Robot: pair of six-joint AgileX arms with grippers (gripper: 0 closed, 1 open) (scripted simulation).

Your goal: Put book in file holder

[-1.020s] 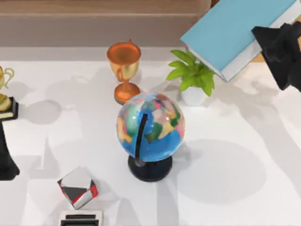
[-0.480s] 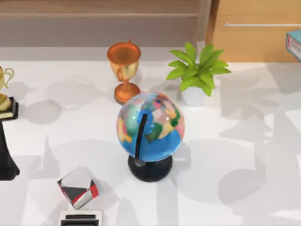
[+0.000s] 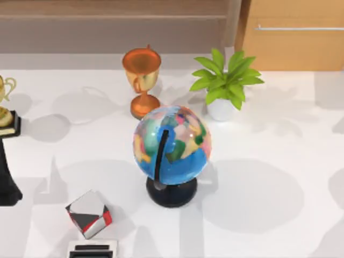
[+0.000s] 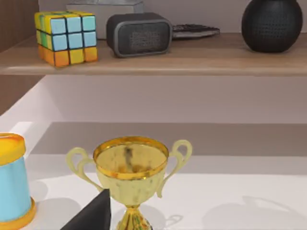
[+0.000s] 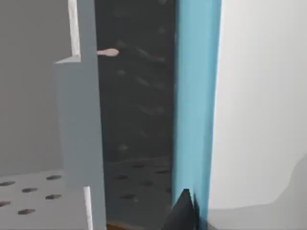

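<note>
The book shows close up in the right wrist view, with its light-blue cover (image 5: 196, 96) edge-on and upright and its white page block (image 5: 259, 96) beside it. It stands against the grey file holder (image 5: 79, 120), next to the holder's dark perforated slot (image 5: 136, 143). My right gripper (image 5: 192, 215) is shut on the book, one dark fingertip (image 5: 184, 211) pressed to the blue cover and the other hidden behind the book. My left arm (image 3: 7, 183) stays parked at the table's left edge.
A globe (image 3: 172, 145) stands mid-table, with a copper trophy (image 3: 142, 80) and a potted plant (image 3: 226, 86) behind it. A gold trophy (image 4: 132, 172) sits by the left arm, a small cube (image 3: 88, 214) near the front. A wooden cabinet (image 3: 293, 32) stands at the back right.
The book and the right gripper have left the top view towards the right, uncovering the wooden cabinet. Shadows on the table's right side have shifted. The left arm has not moved.
</note>
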